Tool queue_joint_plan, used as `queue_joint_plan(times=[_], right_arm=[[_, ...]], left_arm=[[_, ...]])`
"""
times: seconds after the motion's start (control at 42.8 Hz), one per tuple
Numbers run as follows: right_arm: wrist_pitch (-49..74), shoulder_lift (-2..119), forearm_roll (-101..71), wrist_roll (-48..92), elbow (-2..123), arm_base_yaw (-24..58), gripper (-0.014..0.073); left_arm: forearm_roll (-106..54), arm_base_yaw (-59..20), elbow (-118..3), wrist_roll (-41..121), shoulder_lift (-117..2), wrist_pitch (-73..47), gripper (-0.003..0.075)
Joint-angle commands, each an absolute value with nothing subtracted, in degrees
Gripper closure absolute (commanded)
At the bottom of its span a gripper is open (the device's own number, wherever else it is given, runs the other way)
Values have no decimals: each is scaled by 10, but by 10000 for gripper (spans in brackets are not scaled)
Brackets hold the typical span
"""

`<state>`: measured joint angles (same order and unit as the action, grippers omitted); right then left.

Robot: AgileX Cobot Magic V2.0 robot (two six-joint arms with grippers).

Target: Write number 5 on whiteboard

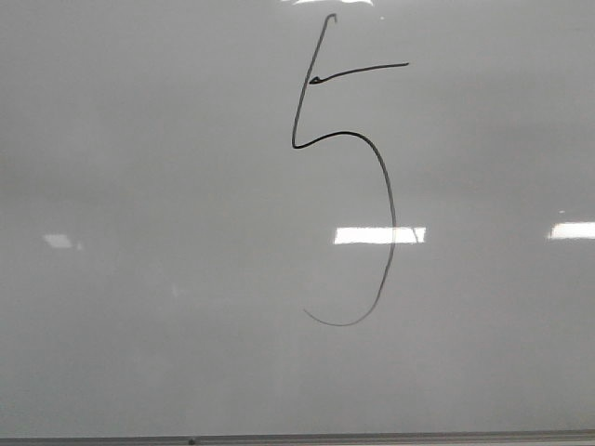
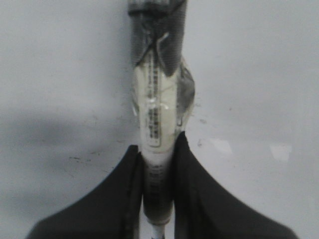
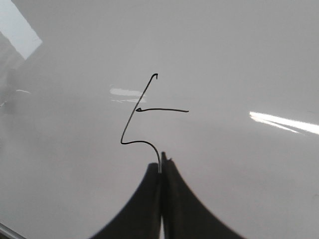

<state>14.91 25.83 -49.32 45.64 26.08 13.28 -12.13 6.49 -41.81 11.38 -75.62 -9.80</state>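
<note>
- Our left gripper [image 2: 158, 164] clamps the marker [image 2: 157, 119]; the right gripper [image 3: 162, 167] is pinched shut, empty.
- Beyond the marker, the number 5 [image 1: 349, 167] on the whiteboard [image 1: 139, 232] looks complete; we judge that lifting clear is next.

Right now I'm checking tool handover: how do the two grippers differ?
The left gripper is clamped on a marker; the right gripper holds nothing, fingers pressed together. The right gripper's camera shows the number 5 on the whiteboard; the left's doesn't. Both have dark fingers.
</note>
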Motion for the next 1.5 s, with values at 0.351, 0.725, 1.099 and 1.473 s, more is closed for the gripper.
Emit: queue_joint_plan(times=[0.351,0.725,1.099,1.473], right_arm=[[124,260,-504,456,276,130,664],[126,260,-504,456,276,130,664],[131,260,-504,456,276,130,664],[137,260,-504,456,276,130,664]], left_arm=[[-137,66,-439,127,-795,-39,735],[-137,66,-439,127,-811,-22,740],[-131,66,-439,127,-794,-17,484],[-131,66,-439,127,-793,-16,281]])
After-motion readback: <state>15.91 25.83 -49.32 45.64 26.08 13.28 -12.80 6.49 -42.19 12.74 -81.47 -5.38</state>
